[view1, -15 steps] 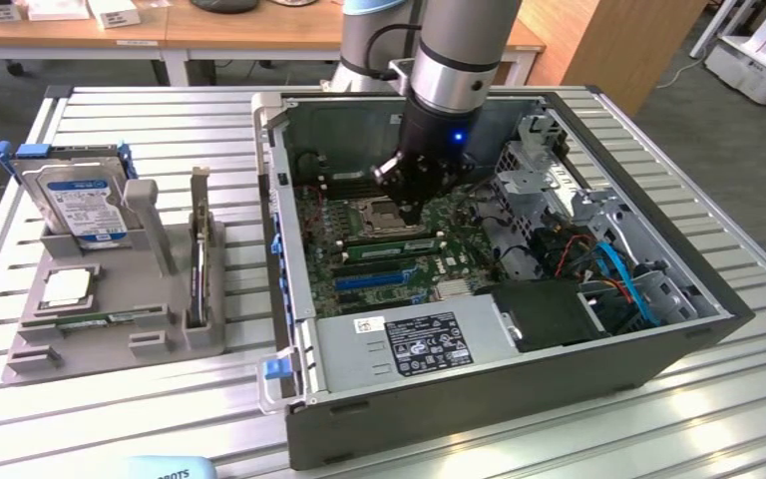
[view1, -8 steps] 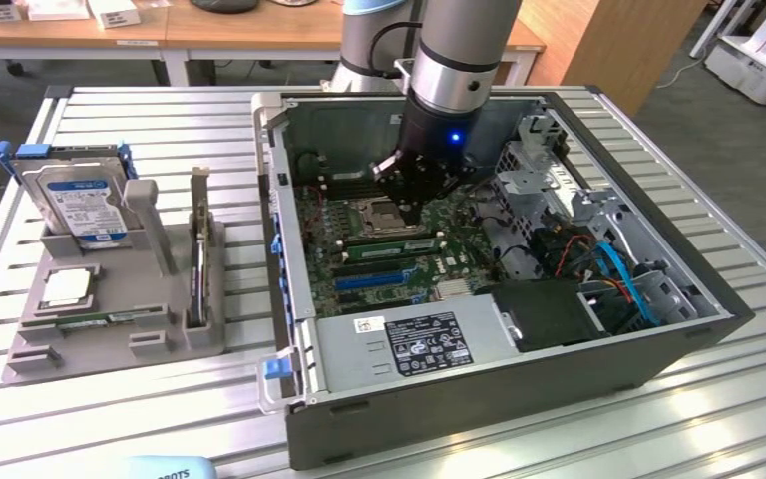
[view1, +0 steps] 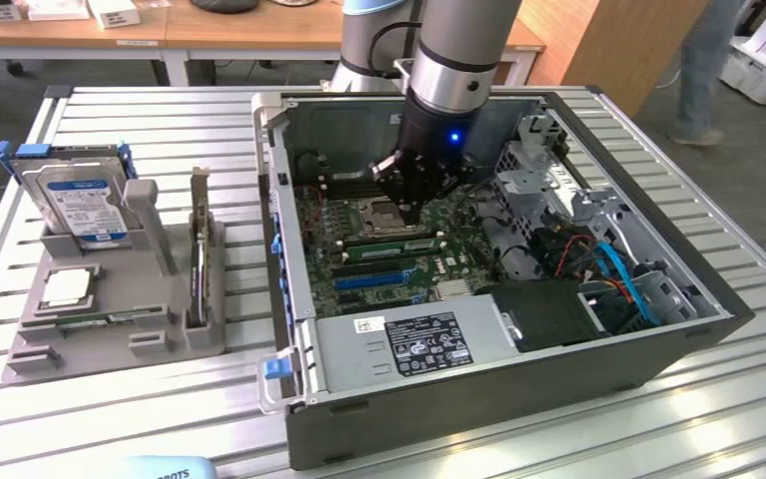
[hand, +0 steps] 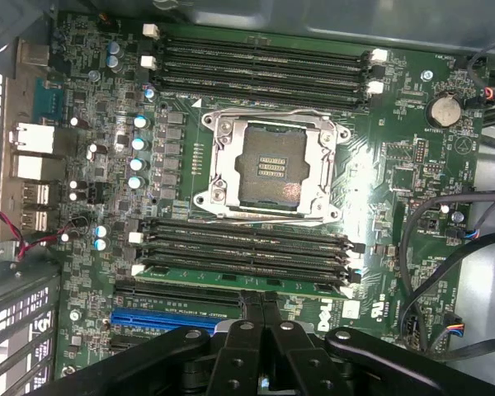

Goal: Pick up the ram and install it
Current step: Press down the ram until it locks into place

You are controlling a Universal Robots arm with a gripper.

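Pincer [view1: 411,208] w/ fingers together, holding nothing, hangs inside the open computer case [view1: 490,399] at frame centre, over the motherboard [view1: 356,225]. In wrist view the pincer [hand: 262,309] tips sit just beside the ram [hand: 239,282], a green stick lying in the slot nearest them, below the empty processor socket [hand: 271,167]. Grey holder [view1: 104,329] on the slatted counter [view1: 131,419], left of frame, carries a hard drive [view1: 80,205].
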